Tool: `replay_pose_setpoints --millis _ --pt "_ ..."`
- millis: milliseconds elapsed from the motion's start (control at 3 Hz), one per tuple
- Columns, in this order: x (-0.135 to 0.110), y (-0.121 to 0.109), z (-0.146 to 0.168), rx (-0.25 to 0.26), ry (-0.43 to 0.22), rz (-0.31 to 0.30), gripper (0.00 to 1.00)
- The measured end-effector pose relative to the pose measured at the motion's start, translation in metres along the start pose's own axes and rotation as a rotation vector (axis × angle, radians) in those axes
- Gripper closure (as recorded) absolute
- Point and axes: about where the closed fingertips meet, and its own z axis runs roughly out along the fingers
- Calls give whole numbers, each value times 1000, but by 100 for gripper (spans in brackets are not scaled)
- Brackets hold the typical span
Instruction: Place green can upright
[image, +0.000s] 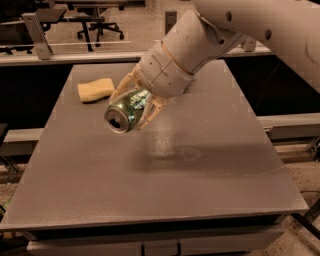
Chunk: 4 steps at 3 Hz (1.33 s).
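The green can (124, 113) is held in the air above the grey table (200, 170), tilted on its side with its silver top facing the camera and down-left. My gripper (134, 106) is shut on the green can, its pale fingers (150, 112) lying along the can's body. The white arm comes in from the upper right and hides the table's far middle.
A yellow sponge block (96, 89) lies on the table at the far left, behind and left of the can. Office chairs (95, 25) and a rail stand beyond the table's far edge. The arm's shadow falls on the table's centre.
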Motion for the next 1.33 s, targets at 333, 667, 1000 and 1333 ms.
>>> replay_pose_setpoints --millis 333,667,1000,1333 --pt "6 -1 -1 11 -28 37 100" --pt "22 12 0 49 -114 147 100" --pt "35 20 -4 125 -225 279 100" --pt "46 27 -10 218 -318 394 100"
